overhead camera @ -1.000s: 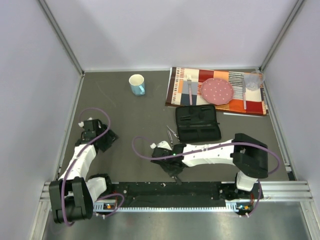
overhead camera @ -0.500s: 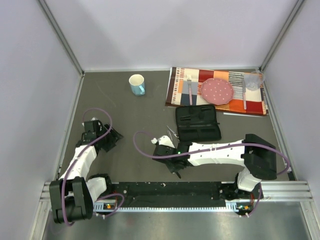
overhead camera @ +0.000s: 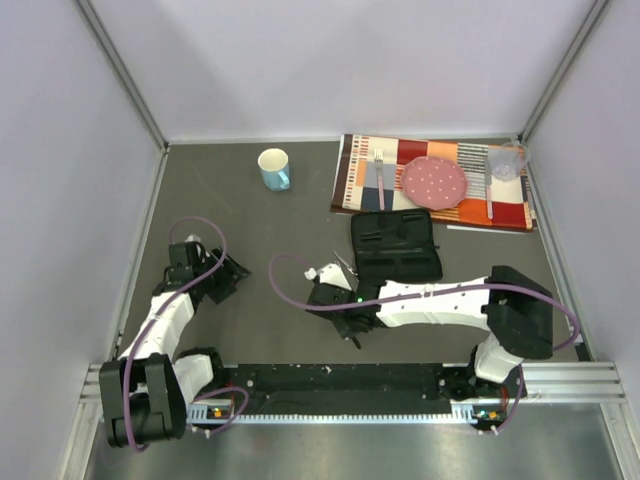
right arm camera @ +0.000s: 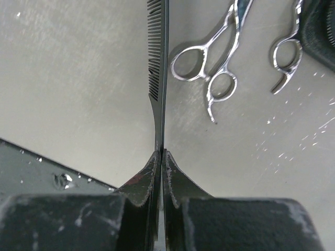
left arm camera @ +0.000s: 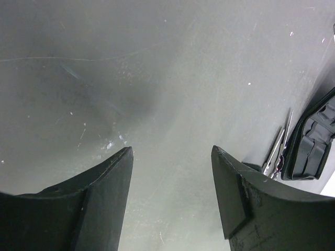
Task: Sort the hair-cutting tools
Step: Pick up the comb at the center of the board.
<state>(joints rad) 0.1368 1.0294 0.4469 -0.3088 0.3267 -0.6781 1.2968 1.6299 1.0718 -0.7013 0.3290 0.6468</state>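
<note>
In the right wrist view my right gripper (right arm camera: 161, 152) is shut on the thin handle of a slim black comb (right arm camera: 159, 63), which runs straight out from the fingertips with its teeth to the left. Two silver scissors (right arm camera: 209, 68) (right arm camera: 287, 56) lie on the grey table to its right, next to the black zip case (right arm camera: 322, 26). From above, the right gripper (overhead camera: 348, 328) hangs just in front of the scissors (overhead camera: 345, 265) and case (overhead camera: 396, 245). My left gripper (overhead camera: 222, 276) (left arm camera: 172, 151) is open over bare table at the left, with the scissors (left arm camera: 277, 149) off to its right.
A blue-white mug (overhead camera: 273, 168) stands at the back. A striped placemat (overhead camera: 350, 180) at the back right carries a pink plate (overhead camera: 434, 181), a fork (overhead camera: 380, 178), another utensil (overhead camera: 488, 190) and a clear glass (overhead camera: 505, 162). A black rail (overhead camera: 330, 378) runs along the near edge.
My right gripper has moved away from the near rail towards the scissors, still holding the comb. The left gripper has shifted slightly to the right, staying open.
</note>
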